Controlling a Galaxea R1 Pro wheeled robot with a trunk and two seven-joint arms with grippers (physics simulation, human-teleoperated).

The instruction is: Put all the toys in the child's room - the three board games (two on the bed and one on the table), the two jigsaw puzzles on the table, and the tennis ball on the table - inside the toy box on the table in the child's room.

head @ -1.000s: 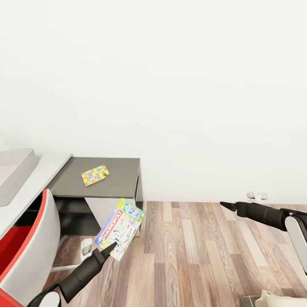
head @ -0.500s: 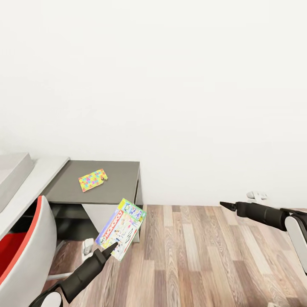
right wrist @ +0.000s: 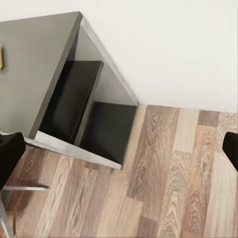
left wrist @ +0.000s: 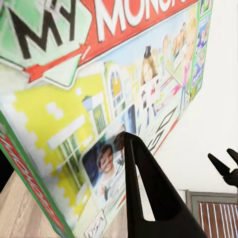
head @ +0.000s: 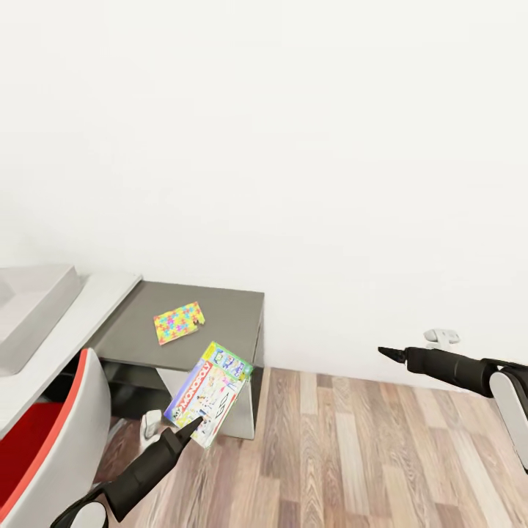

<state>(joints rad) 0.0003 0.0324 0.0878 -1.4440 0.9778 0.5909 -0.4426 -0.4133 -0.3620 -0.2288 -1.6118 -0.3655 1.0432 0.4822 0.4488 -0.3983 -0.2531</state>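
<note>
The left tool (head: 192,427) is clamped on the lower edge of a Monopoly board game (head: 209,393), held tilted in the air beside the low grey cabinet (head: 220,312). A jigsaw puzzle (head: 179,323) lies on that cabinet; the toy box (head: 29,312) sits on the white tabletop (head: 81,319). The right tool (head: 387,354) is carried empty, its state not discernible. With so little edge pinched, the box could pivot or slip during transport, or be knocked against the red chair (head: 51,440).

A low dark grey-topped cabinet (head: 220,312) stands on the wood-plank floor (head: 352,455) against the wall. On its top lies a thin square jigsaw puzzle box (head: 179,323) patterned yellow, pink, blue and green. At the cabinet's nine o'clock, touching it, is the white-topped table (head: 81,315), bearing a light grey bin (head: 33,312).
</note>
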